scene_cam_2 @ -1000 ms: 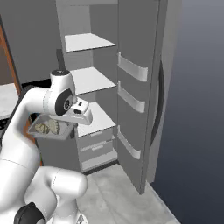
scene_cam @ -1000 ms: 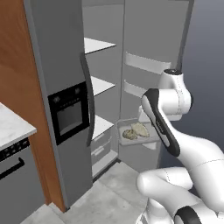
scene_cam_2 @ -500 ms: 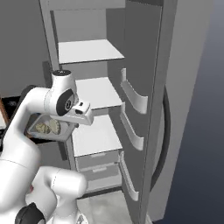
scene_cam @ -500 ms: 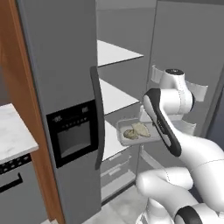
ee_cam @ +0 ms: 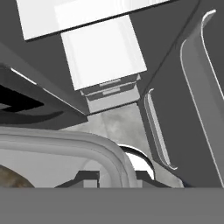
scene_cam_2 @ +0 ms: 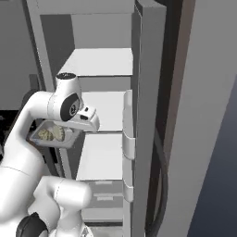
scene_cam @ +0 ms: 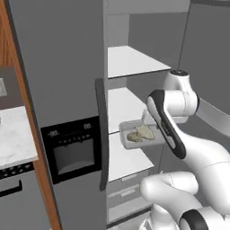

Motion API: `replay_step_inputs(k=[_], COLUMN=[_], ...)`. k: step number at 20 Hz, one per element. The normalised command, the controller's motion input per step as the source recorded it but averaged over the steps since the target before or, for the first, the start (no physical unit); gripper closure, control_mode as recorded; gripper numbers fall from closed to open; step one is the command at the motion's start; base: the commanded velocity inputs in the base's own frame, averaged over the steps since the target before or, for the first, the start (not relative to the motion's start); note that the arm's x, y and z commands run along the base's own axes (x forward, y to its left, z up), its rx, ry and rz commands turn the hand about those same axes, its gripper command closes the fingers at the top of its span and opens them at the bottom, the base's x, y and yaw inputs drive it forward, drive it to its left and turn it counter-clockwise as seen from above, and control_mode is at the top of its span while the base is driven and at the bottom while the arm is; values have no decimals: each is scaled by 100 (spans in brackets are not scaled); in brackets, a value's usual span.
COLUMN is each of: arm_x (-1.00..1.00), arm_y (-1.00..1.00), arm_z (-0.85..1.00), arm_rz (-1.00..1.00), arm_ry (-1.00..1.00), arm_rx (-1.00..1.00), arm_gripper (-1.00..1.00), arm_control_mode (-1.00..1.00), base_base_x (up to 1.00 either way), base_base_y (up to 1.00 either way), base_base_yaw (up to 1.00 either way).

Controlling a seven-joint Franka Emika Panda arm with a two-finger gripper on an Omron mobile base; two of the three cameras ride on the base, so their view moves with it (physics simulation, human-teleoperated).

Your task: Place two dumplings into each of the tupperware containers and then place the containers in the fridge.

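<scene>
My gripper [ee_cam: 114, 176] is shut on the wall of a clear tupperware container [scene_cam: 126, 141], held level in front of the open fridge [scene_cam: 67, 67] at the height of its middle shelf. Two olive-tan dumplings [scene_cam: 139, 134] lie in it. From the right base view the container [scene_cam_2: 40, 140] with its dumplings [scene_cam_2: 48, 134] hangs left of my hand, beside the shelves. The hand view has the container's curved rim [ee_cam: 87, 143] across the bottom, a dumpling [ee_cam: 9, 176] at lower left, and one dark fingertip [ee_cam: 87, 176] on either side of the wall.
White fridge shelves [scene_cam: 130, 60] stand behind the container, with drawers [scene_cam: 126, 197] below. The open right door [scene_cam_2: 148, 115] carries white bins [scene_cam_2: 127, 121]. The closed left door has a black dispenser panel [scene_cam: 74, 148] and a dark handle [scene_cam: 102, 134]. A marble counter [scene_cam: 13, 139] lies far left.
Both base views have shifted and the fridge looms larger: the base has driven closer. The container stays in my grip, still level, with the arm's pose much the same.
</scene>
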Motion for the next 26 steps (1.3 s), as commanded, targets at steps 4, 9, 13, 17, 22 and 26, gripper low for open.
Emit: replay_step_inputs(k=[4, 9, 13, 17, 22, 26], arm_x=[0, 0, 0, 9, -11, 0], arm_y=[0, 0, 0, -59, -74, -68], arm_z=[0, 0, 0, 0, 0, -12], arm_rz=[0, 0, 0, 0, 0, -32], arm_ry=[0, 0, 0, 6, 13, 2], arm_rx=[0, 0, 0, 15, 16, 17], arm_gripper=[100, 100, 100, 100, 100, 100], arm_control_mode=[100, 100, 100, -100, -100, -100], base_base_x=[49, 67, 51, 8, 0, 0], base_base_y=[-5, -25, -67, -21, 0, 0], base_base_yaw=[57, 45, 21, 0, 0, 0])
